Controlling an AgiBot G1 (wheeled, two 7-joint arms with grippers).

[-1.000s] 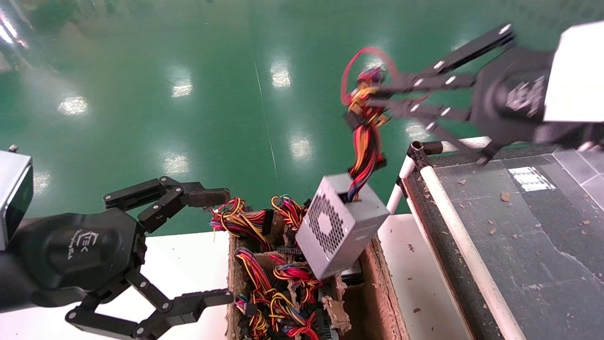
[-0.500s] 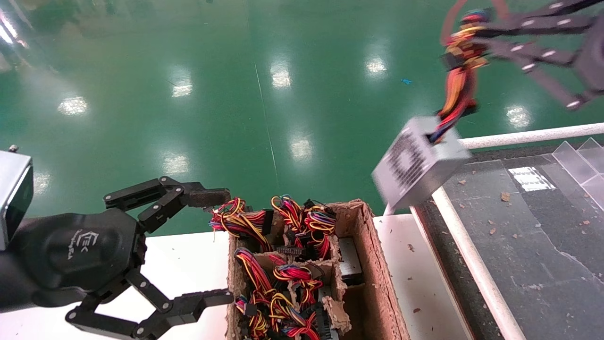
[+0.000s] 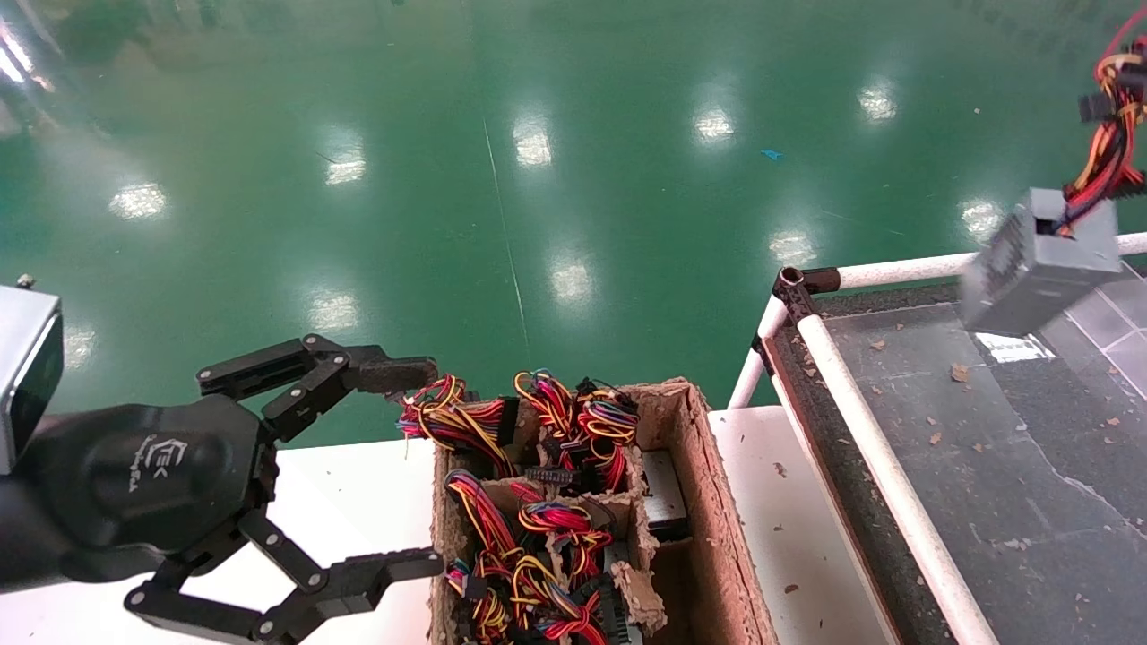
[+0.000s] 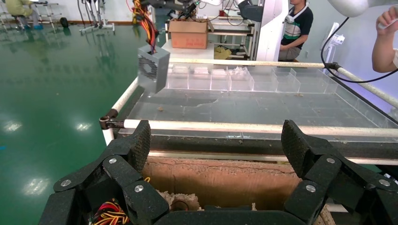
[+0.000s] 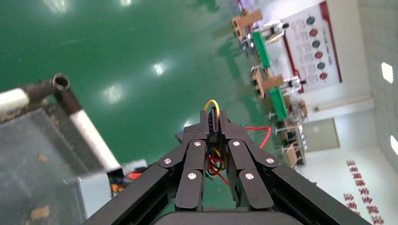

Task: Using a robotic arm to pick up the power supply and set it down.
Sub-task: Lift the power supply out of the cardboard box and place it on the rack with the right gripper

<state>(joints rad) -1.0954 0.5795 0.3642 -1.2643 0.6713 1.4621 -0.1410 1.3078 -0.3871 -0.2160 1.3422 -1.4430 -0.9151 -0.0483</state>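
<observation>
The power supply point(image 3: 1039, 269), a small grey box with a vent face, hangs in the air by its red, yellow and black wires point(image 3: 1107, 152) at the right edge of the head view, over the far rail of the dark belt. In the right wrist view my right gripper point(image 5: 213, 124) is shut on the wire bundle and a black plug, and the grey box point(image 5: 91, 194) dangles below it. The left wrist view shows the power supply point(image 4: 153, 68) hanging far off. My left gripper point(image 3: 408, 468) stands open beside the cardboard box, holding nothing.
A cardboard box point(image 3: 708, 502) with dividers holds several more wire bundles. To its right runs a dark belt point(image 3: 986, 448) with white rails point(image 3: 860, 421) and clear plastic dividers point(image 4: 225, 77) at its far side. People stand beyond it.
My right gripper has carried the power supply to the right, from above the cardboard box to over the belt, and has left the head view. The left gripper has not moved.
</observation>
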